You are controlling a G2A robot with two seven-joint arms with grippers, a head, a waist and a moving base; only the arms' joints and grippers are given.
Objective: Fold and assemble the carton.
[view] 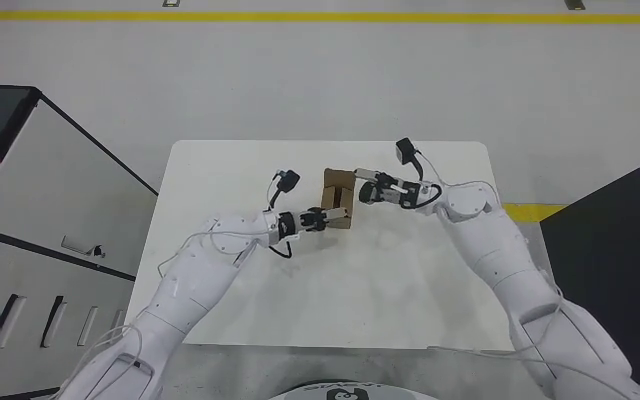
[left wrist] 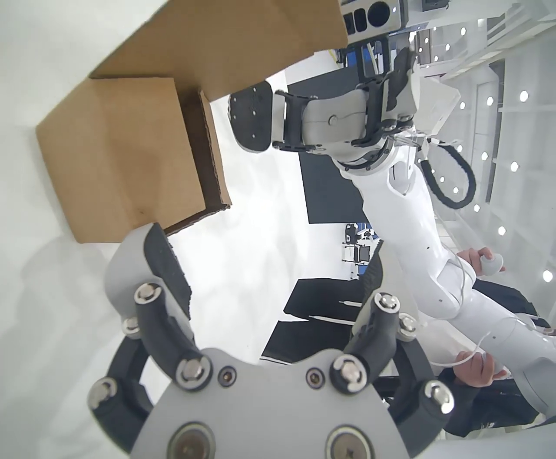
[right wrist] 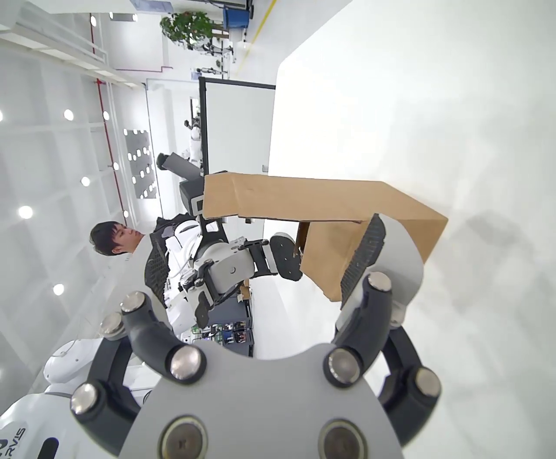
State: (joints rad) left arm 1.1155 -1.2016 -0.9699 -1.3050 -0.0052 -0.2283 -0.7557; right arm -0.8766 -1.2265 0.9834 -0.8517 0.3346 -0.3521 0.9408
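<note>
A small brown carton (view: pixel 338 196) stands partly folded in the middle of the white table (view: pixel 420 290), its flaps loose. My left gripper (view: pixel 325 217) is at its near left corner, open, and one finger pad (left wrist: pixel 167 261) lies against the edge of a carton panel (left wrist: pixel 117 161). My right gripper (view: pixel 362 192) is at the carton's right side, open. One of its pads (right wrist: pixel 367 254) is just short of the outer carton wall (right wrist: pixel 330 200). The two grippers face each other across the open end, with a flap (left wrist: pixel 243 39) sticking out above them.
The table has free room in front of the carton and on both sides. A grey cabinet (view: pixel 50 190) stands off the table's left edge and a dark unit (view: pixel 600 230) off its right edge.
</note>
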